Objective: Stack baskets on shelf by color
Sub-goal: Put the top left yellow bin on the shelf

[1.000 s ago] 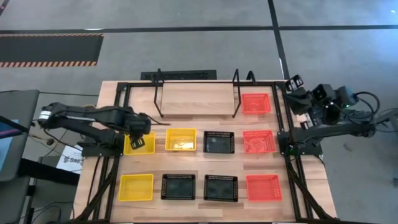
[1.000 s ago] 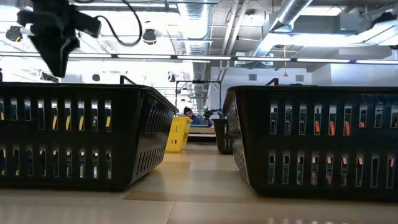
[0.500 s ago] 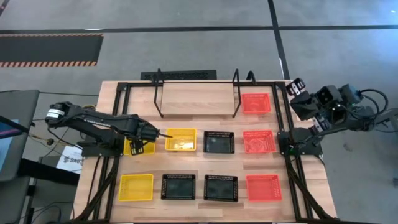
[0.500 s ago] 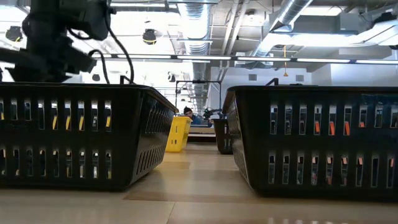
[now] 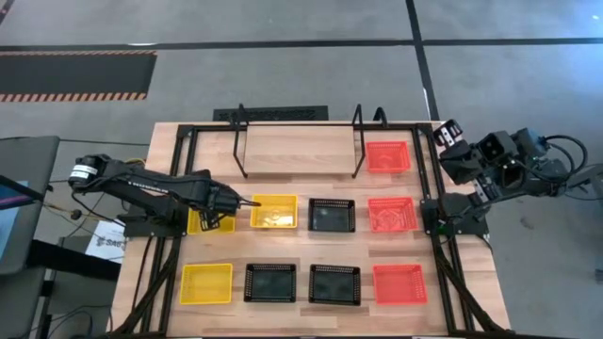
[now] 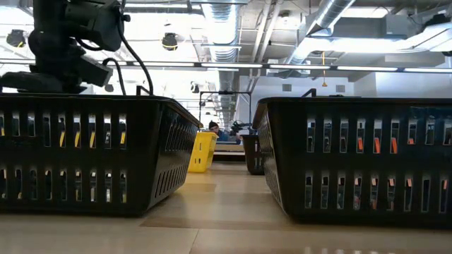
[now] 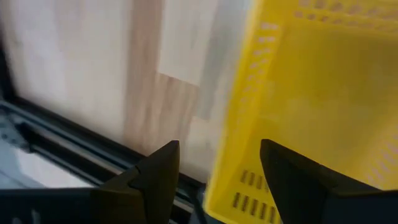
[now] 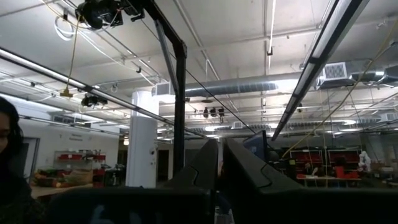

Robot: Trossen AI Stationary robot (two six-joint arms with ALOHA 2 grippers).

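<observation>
1. Since a second ago the left arm has swung down from over the far-left yellow basket (image 5: pixel 200 220) and dropped low at its corner, and the right arm has tipped up a bit off the table's right edge. None of the baskets have shifted.
2. Left gripper (image 5: pixel 221 216) is about half open, nothing clamped. In its wrist view the yellow basket's mesh wall (image 7: pixel 249 124) sits right between the two fingers (image 7: pixel 155 174), so the rim is straddled but not squeezed.
3. That basket is a shallow yellow plastic tray with slotted sides, and it looks empty.
4. Just beyond the jaws, same row: a second yellow basket (image 5: pixel 273 212), then a black basket (image 5: pixel 332 215), then a red-orange basket (image 5: pixel 392 215).
5. Nearer row, on the front side of the jaws: another yellow one (image 5: pixel 206 283), two black baskets (image 5: pixel 270 282) (image 5: pixel 335 283), and a red-orange one (image 5: pixel 399 283).
6. Shelf (image 5: pixel 297 151) is further back from the jaws, with a bare wooden board and black wire hoops at each end. One more red-orange basket (image 5: pixel 387 156) sits just off its right end.
7. Nothing lies between the left gripper and the shelf.
8. Right gripper (image 8: pixel 219 163) is parked up in the air, well apart from everything, pointing at the ceiling. Its fingers are nearly touching with nothing in them.
</observation>
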